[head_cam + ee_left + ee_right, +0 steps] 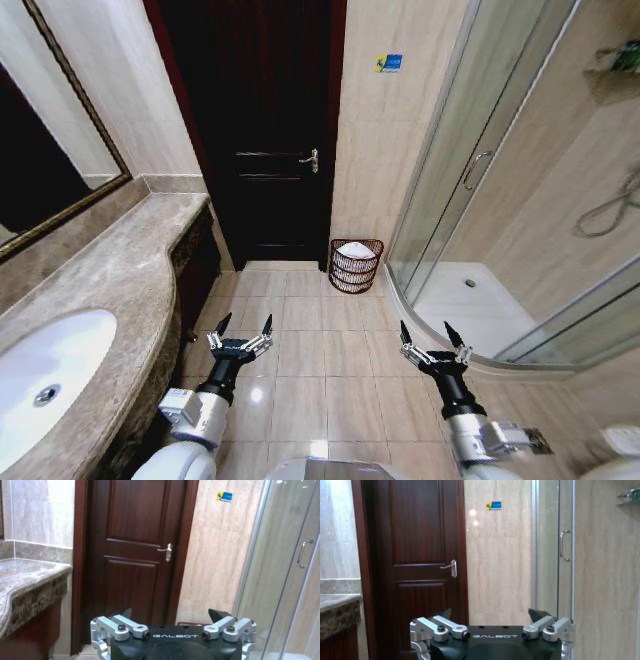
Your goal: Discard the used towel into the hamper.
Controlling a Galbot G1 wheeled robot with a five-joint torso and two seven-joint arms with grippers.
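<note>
The hamper (356, 265), a round, dark reddish-brown openwork basket narrowing toward its base, stands on the beige tiled floor (320, 350) against the far wall, tucked between the dark wooden door (262, 130) and the curved glass shower (470, 170), with a white towel (354, 250) bunched inside it. Both arms reach forward low over the tiles, well short of it, left gripper (240, 331) beside the mottled stone worktop (110, 280) and its white oval sink (45, 370). The right gripper (431, 337) sits near the shower's curb, each with pointed black fingers spread wide, grasping nothing.
</note>
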